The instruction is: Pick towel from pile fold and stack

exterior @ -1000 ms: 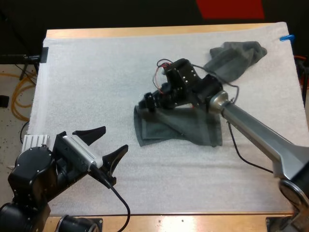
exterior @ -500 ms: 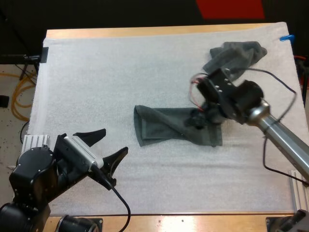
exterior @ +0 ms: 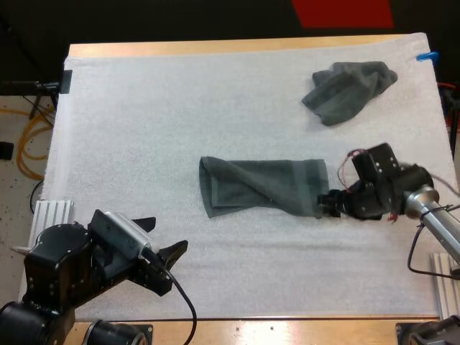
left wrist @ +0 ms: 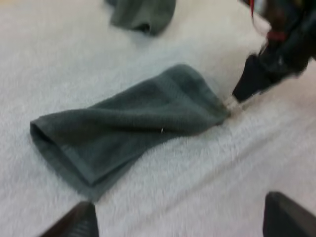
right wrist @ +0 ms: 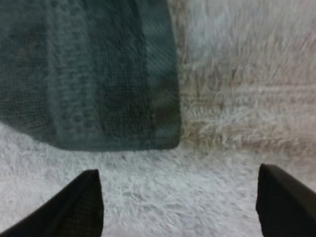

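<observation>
The folded towel (exterior: 262,188) lies flat about the middle of the table (exterior: 215,47), on the white mat (exterior: 129,115), with its long side running left to right. Laid out so, it offers a free end for the next fold, I judge. The crumpled towel (exterior: 348,90) sits well apart from it, near the table's far right corner (the pile to draw from, by the look of it).

The right claw (exterior: 328,203) is low at the folded towel's right end, by its near corner. Its fingers stand apart with nothing between them, and the right wrist view puts the towel's corner just ahead of the gap, not inside it. That placing would suit a pinch on the corner to carry it over.

The left claw (exterior: 165,236) hangs near the table's near left corner, fingers spread and empty, well apart from the folded towel's left end. It is probably parked clear so as not to crowd the fold.
</observation>
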You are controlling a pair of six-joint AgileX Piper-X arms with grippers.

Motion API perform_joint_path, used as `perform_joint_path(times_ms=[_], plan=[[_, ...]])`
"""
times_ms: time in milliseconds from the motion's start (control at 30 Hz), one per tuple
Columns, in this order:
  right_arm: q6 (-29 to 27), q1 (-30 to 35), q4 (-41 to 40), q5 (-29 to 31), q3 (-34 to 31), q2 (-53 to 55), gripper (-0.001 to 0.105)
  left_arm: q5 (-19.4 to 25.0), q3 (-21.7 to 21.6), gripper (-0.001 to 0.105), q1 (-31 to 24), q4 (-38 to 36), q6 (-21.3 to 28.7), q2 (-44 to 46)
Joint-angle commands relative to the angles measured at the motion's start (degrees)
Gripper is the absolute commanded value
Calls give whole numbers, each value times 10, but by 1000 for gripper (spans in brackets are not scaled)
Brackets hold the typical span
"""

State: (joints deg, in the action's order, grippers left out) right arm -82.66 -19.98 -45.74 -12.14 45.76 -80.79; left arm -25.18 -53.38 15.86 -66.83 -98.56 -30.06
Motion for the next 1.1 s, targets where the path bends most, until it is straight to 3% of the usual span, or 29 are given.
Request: perform_joint_path(times_ms=[0,100,300,367,500,600,800,1067], plan=[[24,8,42,-35,-14,-3,63,1,-3,66,1,-2,-2,-2],[70,18,118,-93,-46,-32,63,1,-3,66,1,-2,-2,-2],[125,18,186,-153,-47,-88,63,1,-3,66,1,-2,-2,-2],[137,18,190,-151,-47,-99,59,1,-3,66,1,-2,-2,-2],[140,18,190,-143,-47,-98,32,1,-3,66,1,-2,-2,-2],[140,18,183,-117,-47,-86,18,1,-3,66,1,-2,-2,-2],[112,18,155,-67,-47,-55,17,1,-3,66,1,-2,-2,-2],[46,18,86,-18,-47,-5,4,1,-3,66,1,-2,-2,-2]])
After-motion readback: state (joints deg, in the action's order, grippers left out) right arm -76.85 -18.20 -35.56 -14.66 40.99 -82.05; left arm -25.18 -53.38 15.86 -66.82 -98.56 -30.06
